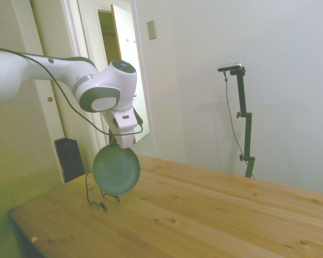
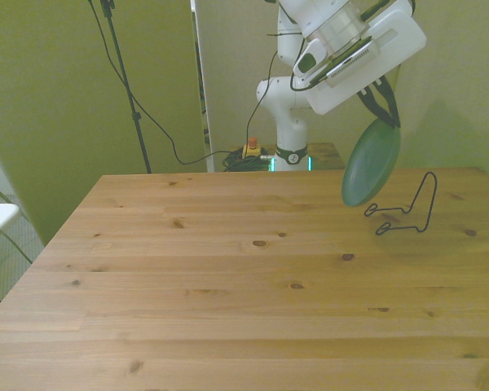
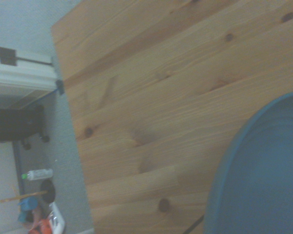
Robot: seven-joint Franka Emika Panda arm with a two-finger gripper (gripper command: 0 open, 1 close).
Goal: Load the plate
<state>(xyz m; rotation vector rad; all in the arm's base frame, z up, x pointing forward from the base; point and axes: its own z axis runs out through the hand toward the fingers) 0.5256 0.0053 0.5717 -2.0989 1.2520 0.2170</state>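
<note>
Now the end effector [image 2: 385, 107] is gripping the plate [image 2: 372, 164] by its upper rim, hanging it on edge above the bench [image 2: 228, 277], at ten o'clock of the wire rack [image 2: 407, 213]. Next comes lowering it into the rack's cradle.

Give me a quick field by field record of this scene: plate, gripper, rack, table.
plate: grey-green plate, held on edge in the air, hanging from its top rim, close above the rack
gripper: gripper shut on the plate's rim
rack: thin black wire rack, holding nothing, on the table near the front view's right
table: wooden table
</note>
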